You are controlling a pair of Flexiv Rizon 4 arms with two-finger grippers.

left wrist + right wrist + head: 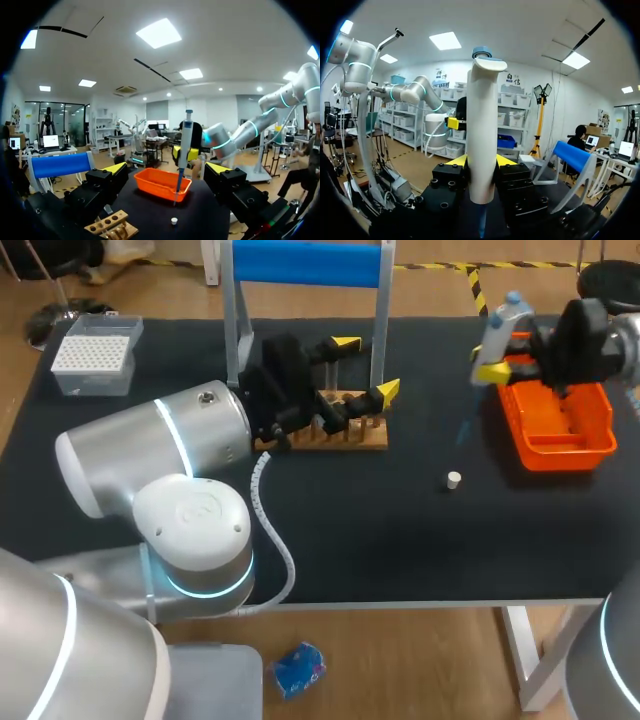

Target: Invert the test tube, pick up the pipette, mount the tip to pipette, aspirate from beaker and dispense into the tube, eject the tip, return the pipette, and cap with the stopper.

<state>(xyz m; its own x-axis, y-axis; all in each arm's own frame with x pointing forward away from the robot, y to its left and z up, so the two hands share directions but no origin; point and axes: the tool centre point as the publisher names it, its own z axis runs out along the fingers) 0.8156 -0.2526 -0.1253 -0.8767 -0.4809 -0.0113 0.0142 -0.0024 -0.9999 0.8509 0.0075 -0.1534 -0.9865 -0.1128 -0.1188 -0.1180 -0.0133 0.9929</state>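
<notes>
1. Two arms work over one black table (pixel 400 530).
2. The left gripper (pixel 366 367) hovers over the one wooden tube rack (pixel 350 437), near the table's middle towards 12 o'clock. Its fingers are spread wide with nothing between them.
3. The right gripper (pixel 481 161) is clamped from both sides on the one pipette (pixel 508 318), which it holds upright. The pipette's lower end seems to carry a thin tip, though this is only faintly seen.
4. That pipette hangs at the 10 o'clock corner of the one orange tray (pixel 560 455), which sits at the table's 2 o'clock.
5. One small white stopper (pixel 454 479) lies on the table at 8 o'clock from the tray, apart from it.
6. One tip box (pixel 95 355) sits at the table's 10 o'clock corner.
7. One blue-topped stand (pixel 305 262) rises at 12 o'clock, behind the rack.
</notes>
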